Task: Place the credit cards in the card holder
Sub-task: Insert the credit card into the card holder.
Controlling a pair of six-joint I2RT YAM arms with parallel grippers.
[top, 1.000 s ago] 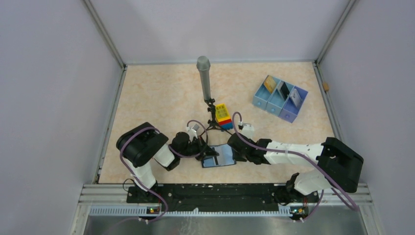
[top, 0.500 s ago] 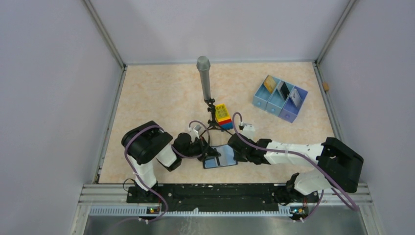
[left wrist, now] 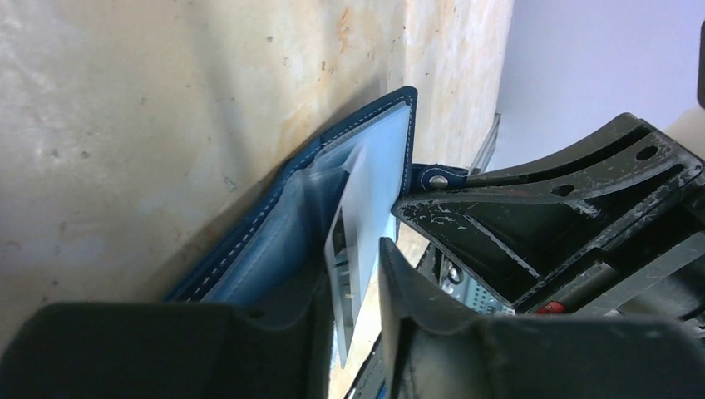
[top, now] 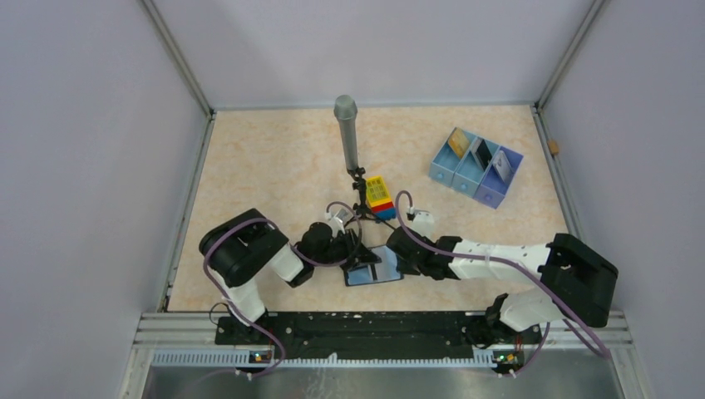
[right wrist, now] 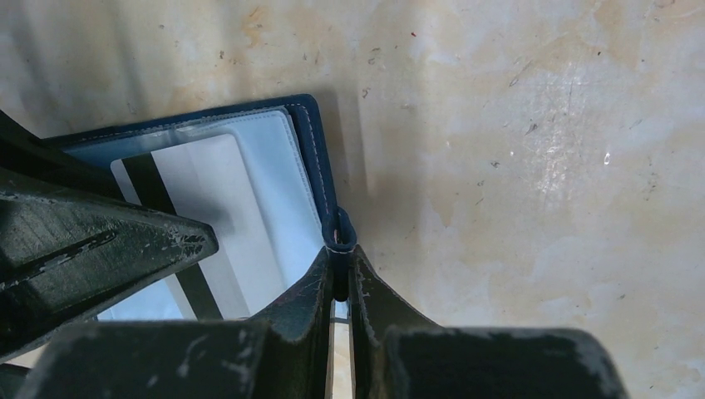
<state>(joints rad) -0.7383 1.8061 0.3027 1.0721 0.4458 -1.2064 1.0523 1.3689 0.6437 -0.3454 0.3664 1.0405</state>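
The card holder (top: 376, 268) lay open at the near middle of the table (top: 266, 166), and the right gripper (right wrist: 339, 268) was pressed together on the snap tab (right wrist: 340, 237) at its right edge. On its left, the left gripper (left wrist: 353, 258) had its jaws slightly parted around a pale striped credit card (right wrist: 208, 191) standing partly in the light-blue pocket. Just beyond both wrists stood a tripod-mounted grey cylinder (top: 347, 133) and a toy brick block (top: 380, 197), while the three-compartment tray (top: 442, 174) holding more cards (top: 480, 151) sat far right.

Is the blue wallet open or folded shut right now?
Open. The wallet lies spread, pale inner pockets showing with a striped white card on them; the right hand pinches its snap tab.
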